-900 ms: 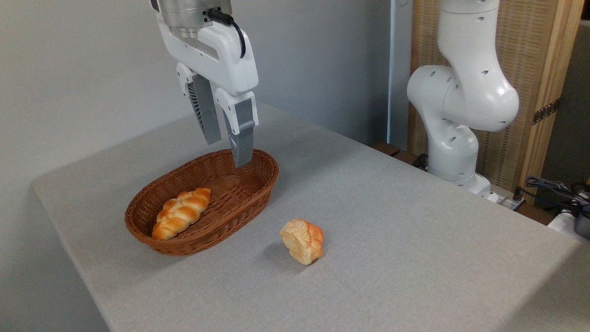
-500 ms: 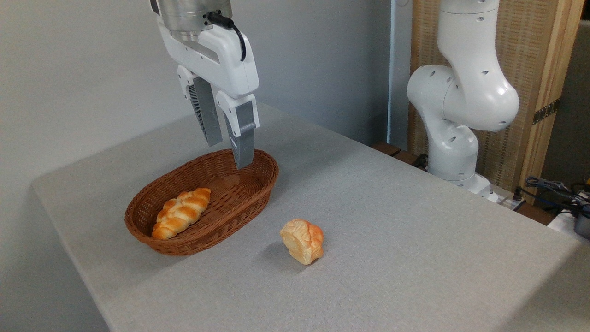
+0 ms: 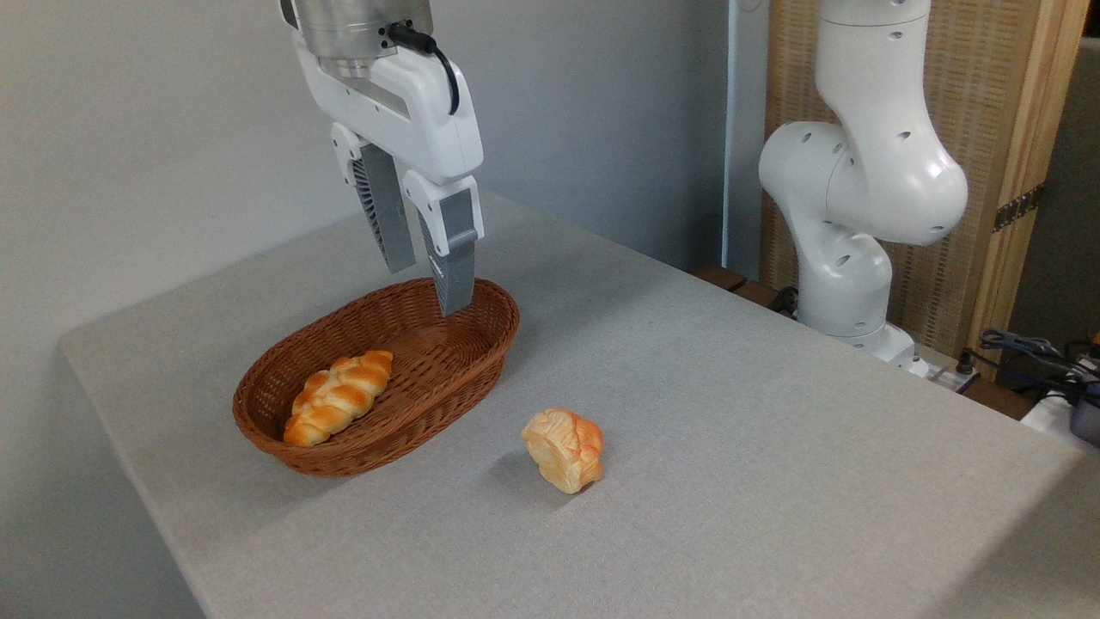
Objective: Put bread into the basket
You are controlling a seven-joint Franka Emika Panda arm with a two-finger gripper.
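Barely anything separates this moment from the frame a second ago: the hand (image 3: 425, 288) hangs still above the far end of the basket (image 3: 468, 365), and nothing else has moved. Its two grey fingers (image 3: 454, 258) hang apart with a clear gap between them, released and holding nothing. The bread (image 3: 563, 449), a small round knotted bun, lies tipped on its side on the counter (image 3: 730, 447), its pale flat underside turned to the left, outside the basket and just to the right of its near end. Inside the basket, toward its left end, rests a longer braided loaf (image 3: 338, 397). The counter wears a plain light-grey cloth with a rounded corner at the left. Behind it stands a pale grey wall; the arm's white base (image 3: 846, 198) rises at the back right before a woven wooden screen (image 3: 988, 129), with cables (image 3: 1031, 352) at the far right edge.
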